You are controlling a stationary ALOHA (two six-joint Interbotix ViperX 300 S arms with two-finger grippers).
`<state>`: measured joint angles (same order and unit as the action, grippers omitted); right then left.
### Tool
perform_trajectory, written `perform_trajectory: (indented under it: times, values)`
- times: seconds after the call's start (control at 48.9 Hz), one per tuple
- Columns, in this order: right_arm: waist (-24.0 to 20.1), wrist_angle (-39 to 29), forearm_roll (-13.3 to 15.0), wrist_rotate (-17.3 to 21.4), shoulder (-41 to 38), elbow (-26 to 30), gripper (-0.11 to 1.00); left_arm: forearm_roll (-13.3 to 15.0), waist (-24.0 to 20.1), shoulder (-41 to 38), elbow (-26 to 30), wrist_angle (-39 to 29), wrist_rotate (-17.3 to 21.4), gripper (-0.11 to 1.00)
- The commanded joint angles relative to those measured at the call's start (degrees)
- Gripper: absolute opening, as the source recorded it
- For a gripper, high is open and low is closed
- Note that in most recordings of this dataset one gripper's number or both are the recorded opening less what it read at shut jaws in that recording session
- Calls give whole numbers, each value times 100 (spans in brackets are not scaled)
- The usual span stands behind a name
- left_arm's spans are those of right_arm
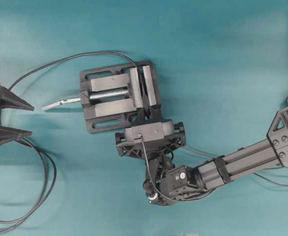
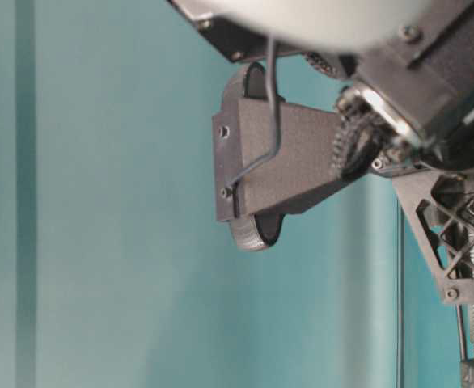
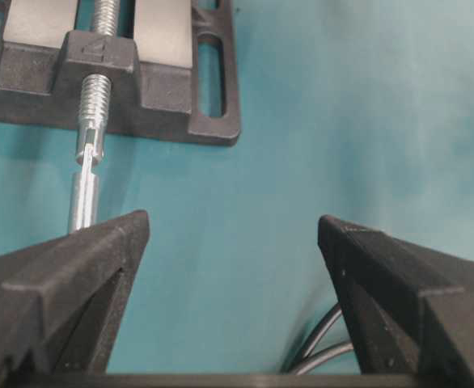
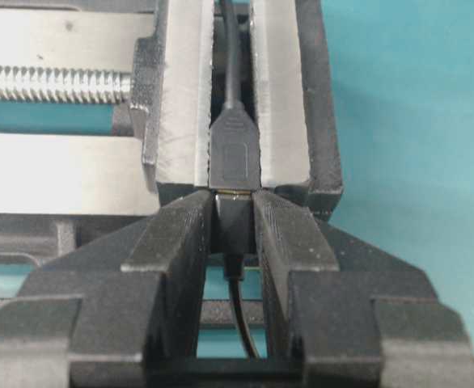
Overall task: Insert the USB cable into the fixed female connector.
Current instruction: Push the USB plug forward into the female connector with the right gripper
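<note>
The fixed female connector (image 4: pixel 234 153) is clamped between the grey vise's plates, and its thin lead (image 1: pixel 70 58) arcs away to the left. My right gripper (image 4: pixel 234 198) is shut on the USB cable's dark plug (image 4: pixel 234 222). The plug's front end meets the connector's mouth, with only a thin metal sliver showing between them. The cable (image 4: pixel 243 319) trails back between the fingers. In the overhead view the right gripper (image 1: pixel 145 115) sits at the vise's near side. My left gripper (image 1: pixel 32 119) stands open and holds nothing at the far left, also seen from its wrist (image 3: pixel 233 234).
The vise (image 1: pixel 104 96) stands mid-table, its silver screw rod (image 1: pixel 60 103) pointing at the left gripper's upper finger. Doubled dark cable loops (image 1: pixel 43 189) lie by the left gripper. The right arm's wrist (image 2: pixel 285 162) is at the upper right of the table-level view.
</note>
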<state>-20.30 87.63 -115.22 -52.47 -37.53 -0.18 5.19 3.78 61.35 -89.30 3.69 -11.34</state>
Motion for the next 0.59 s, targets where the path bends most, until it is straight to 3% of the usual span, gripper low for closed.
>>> perform_trajectory:
  times: [0.0, 0.573]
  values:
    - [844, 26, 158, 9, 123, 35, 20, -18, 9, -26, 70, 26, -62, 100]
    - [659, 18, 149, 53, 149, 26, 20, -18, 9, -35, 70, 26, -62, 100]
